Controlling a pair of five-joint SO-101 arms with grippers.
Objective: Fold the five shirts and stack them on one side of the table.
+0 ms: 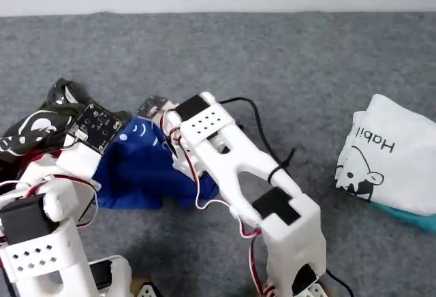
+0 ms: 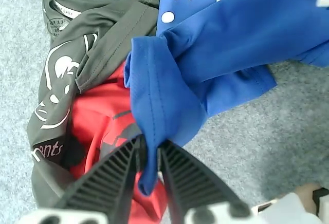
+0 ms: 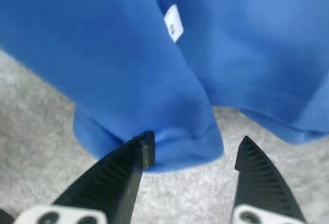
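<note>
- The grey tabletop (image 1: pixel 286 58) carries all five shirts, in two groups well apart.
- The blue shirt (image 1: pixel 139 167) lies crumpled and unfolded on the tabletop, with both arms over it.
- A white shirt (image 1: pixel 395 150) with dark print lies folded well away from the blue shirt, at the far side of the tabletop from it.
- A teal shirt (image 1: pixel 409 216) lies under the white shirt, equally far from the blue shirt, with only its edge showing.
- A dark shirt (image 2: pixel 72 54) with white print lies bunched and touches the blue shirt on the side away from the white shirt.
- A red shirt (image 2: pixel 95 116) lies partly beneath the dark shirt and the blue shirt, at the edge of the blue shirt nearest the left arm.
- The left gripper (image 2: pixel 150 147) is clamped on a fold at the blue shirt's edge, with the cloth pinched between its two ribbed fingers.
- The right gripper (image 3: pixel 196 142) is spread wide just over a hemmed edge of the blue shirt and holds nothing, with one fingertip (image 3: pixel 145 144) at the hem.
- A small white label (image 3: pixel 174 22) sits on the blue shirt, beyond the right gripper.
</note>
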